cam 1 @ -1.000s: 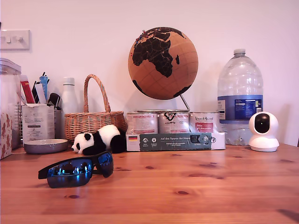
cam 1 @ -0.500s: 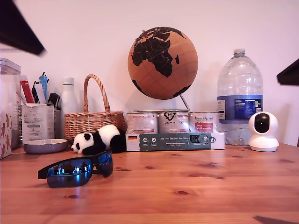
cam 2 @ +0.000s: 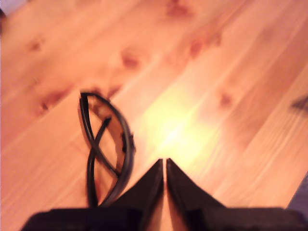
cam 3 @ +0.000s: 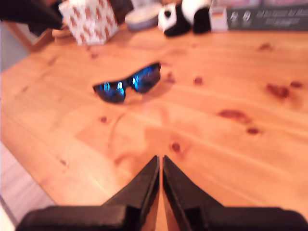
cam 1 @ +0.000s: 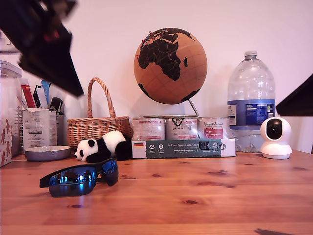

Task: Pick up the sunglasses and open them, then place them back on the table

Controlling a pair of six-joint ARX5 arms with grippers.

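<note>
- Both arms have pushed further in over the last half second, dark shapes at the exterior view's upper left and right edge.
- My first claw (cam 2: 165,163) and my second claw (cam 3: 160,161) hover above the surface (cam 1: 205,196), tips pinched nearly together, holding nothing.
- The sunglasses (cam 1: 79,177) lie folded well back from the surface's front edge, toward the exterior view's left.
- The basket (cam 1: 98,125) stands at the back; its contents are hidden.

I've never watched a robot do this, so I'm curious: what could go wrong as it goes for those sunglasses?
1. The sunglasses lie folded, their thin arms crossed behind the lenses; a pinch could land on a mirrored lens and smear or scratch it.
2. Both hands, my first and my second, are shut; a shut hand coming down could push the glasses across the table.
</note>
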